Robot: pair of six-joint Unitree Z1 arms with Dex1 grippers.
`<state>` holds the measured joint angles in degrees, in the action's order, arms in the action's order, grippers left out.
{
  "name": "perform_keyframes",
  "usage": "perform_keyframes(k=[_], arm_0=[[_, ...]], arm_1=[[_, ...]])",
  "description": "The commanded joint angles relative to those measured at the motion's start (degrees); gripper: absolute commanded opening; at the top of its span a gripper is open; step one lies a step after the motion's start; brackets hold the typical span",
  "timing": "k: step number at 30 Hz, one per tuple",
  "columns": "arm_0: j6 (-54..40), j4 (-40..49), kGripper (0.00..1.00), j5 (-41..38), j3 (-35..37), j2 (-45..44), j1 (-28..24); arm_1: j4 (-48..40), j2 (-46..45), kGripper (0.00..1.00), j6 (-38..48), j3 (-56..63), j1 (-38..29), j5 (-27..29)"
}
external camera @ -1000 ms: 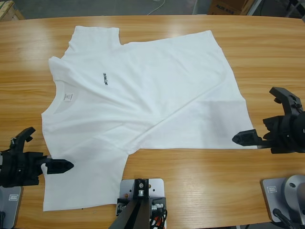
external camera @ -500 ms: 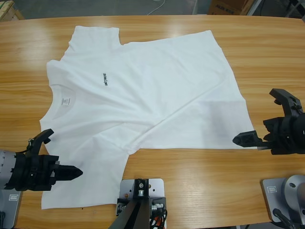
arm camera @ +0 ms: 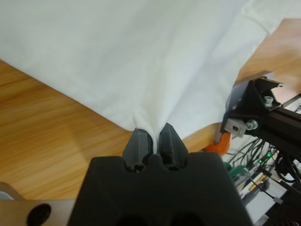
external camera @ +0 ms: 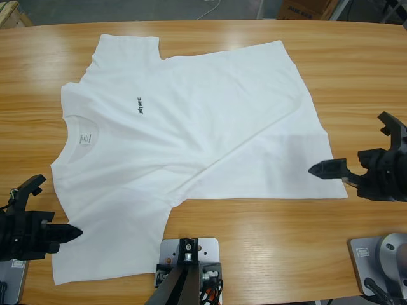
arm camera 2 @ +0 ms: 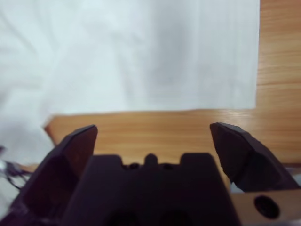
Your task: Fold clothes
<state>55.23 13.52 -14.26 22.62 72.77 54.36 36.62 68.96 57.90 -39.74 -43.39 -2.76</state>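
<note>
Nearest the camera, the left claw point(arm camera: 151, 141) is clamped on the upper sleeve edge of the white T-shirt point(external camera: 191, 133), apparently so a fold can be drawn. The right claw point(external camera: 346, 168), jaws held apart, is poised at the bottom hem corner. Beyond, the shirt is spread flat across the desk point(external camera: 356, 70).

Black gripper point(arm camera 2: 153, 136) rising from 6 o'clock, jaws spread wide, tips at 8 and 4 o'clock. Bare wooden table point(arm camera 2: 155, 125) between the tips. White shirt point(arm camera 2: 141, 52) beyond, filling 9 through 1 o'clock, hem running straight across, corner at 3 o'clock, apart from both tips.
</note>
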Motion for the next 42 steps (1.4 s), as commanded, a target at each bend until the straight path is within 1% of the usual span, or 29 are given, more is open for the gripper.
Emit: perform_keyframes(k=[1,4,5,6,7,8,10,13,15,17,18,19,22,25,27,32,37,40,42], arm_0=[[-0.8,1.3,0.000,1.8,0.1,0.5,0.5],[-1.2,1.9,0.000,2.5,0.4,0.8,0.5],[-1.2,2.4,0.000,2.8,0.7,0.7,0.5],[-1.3,2.9,0.000,3.0,1.1,0.6,0.4],[-1.3,3.7,0.000,3.2,1.7,0.5,0.2],[-1.4,4.3,0.000,3.4,2.1,0.3,0.0],[-1.9,5.4,0.000,3.5,2.8,-0.3,-1.3],[-2.1,6.3,0.000,3.4,2.8,-0.7,-4.0],[-2.0,6.4,0.000,3.3,2.3,-0.9,-6.4],[-2.3,6.3,0.000,3.2,2.6,-0.6,-7.1],[-2.5,6.3,0.000,3.2,2.7,-0.1,-7.2],[-2.6,6.2,0.000,3.2,2.8,0.4,-7.2],[-2.9,6.1,0.000,3.1,3.1,1.6,-7.2],[-3.1,6.1,0.000,3.1,3.1,1.7,-7.5],[-3.1,6.1,0.000,3.1,3.0,1.6,-7.5],[-3.1,6.1,0.000,3.1,3.0,1.6,-7.7],[-3.0,6.0,0.000,3.1,3.2,1.8,-7.9],[-3.0,6.1,0.000,3.1,3.2,2.1,-7.9],[-3.0,6.1,0.000,3.1,3.2,2.3,-7.9]], arm_1=[[-3.0,-1.4,1.000,11.4,4.9,-0.6,6.1],[-2.6,-2.9,0.989,11.4,5.5,-0.6,6.5],[-2.3,-4.0,0.955,11.5,5.7,-0.6,7.2],[-0.8,-5.4,0.865,12.6,5.5,-0.6,8.3],[1.1,-6.9,0.769,15.7,5.4,-0.6,9.4],[2.1,-7.6,0.729,18.9,5.3,-0.6,9.7],[2.3,-6.8,0.735,25.7,5.0,-0.6,10.0],[1.4,-3.2,0.750,34.6,4.8,-0.6,9.7],[-2.6,-0.2,0.740,44.8,8.3,-0.6,5.3],[-7.3,0.0,0.729,49.6,13.7,-0.6,4.8],[-9.6,-0.7,0.691,51.1,15.9,-0.6,4.8],[-10.1,-1.4,0.683,52.7,16.5,-0.6,5.1],[-10.7,0.2,0.683,55.0,16.6,-0.6,5.4],[-10.7,1.2,0.680,55.2,16.4,-0.3,5.3],[-10.8,2.6,0.651,54.9,16.0,-0.2,5.2],[-12.0,5.3,0.646,54.7,15.9,0.1,4.8],[-16.7,8.1,0.645,54.7,17.9,0.2,4.2],[-21.0,10.8,0.579,54.3,19.8,0.2,3.9],[-22.3,11.9,0.568,54.0,20.3,0.2,3.7]])
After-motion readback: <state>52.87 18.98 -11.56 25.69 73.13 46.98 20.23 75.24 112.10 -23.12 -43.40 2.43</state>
